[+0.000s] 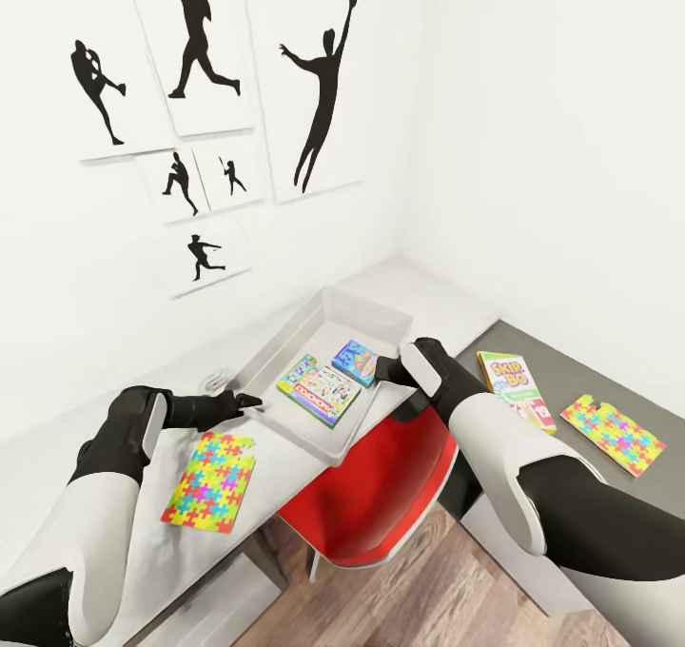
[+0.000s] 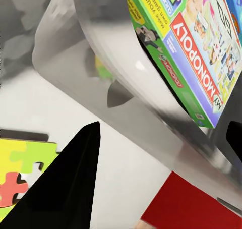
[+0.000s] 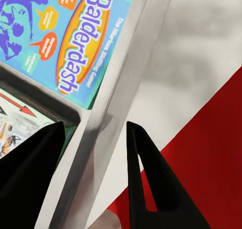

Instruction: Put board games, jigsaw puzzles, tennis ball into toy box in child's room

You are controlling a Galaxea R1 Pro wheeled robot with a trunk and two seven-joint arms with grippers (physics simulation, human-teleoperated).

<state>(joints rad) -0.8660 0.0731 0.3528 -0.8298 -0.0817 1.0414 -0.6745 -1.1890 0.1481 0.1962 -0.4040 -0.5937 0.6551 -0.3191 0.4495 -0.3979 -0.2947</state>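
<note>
Clear plastic rectangular toy box [image 1: 285,343] sits on white table [image 1: 114,457], w/ green-and-white Monopoly board game [image 1: 320,388] and blue Balderdash board game [image 1: 356,362] lying flat inside, side by side.

Left claw [image 1: 249,401] is at the box's near-left corner, just outside the wall; left wrist view shows one black finger [image 2: 70,183] w/ a wide gap to the other at the frame edge, so spread, the box wall and Monopoly beyond it.

Right claw [image 1: 384,369] is at the box's right rim, fingers [image 3: 146,178] apart and straddling the wall: one inside by Balderdash [image 3: 65,42], one outside over the red chair [image 1: 381,495].

Multicolour jigsaw puzzle box [image 1: 211,480] lies on table near the left claw, just left of the toy box. On grey bed at right: green-and-red Skip-Bo game [image 1: 516,390] and 2nd multicolour jigsaw box [image 1: 614,433], well apart from both claws.
</note>
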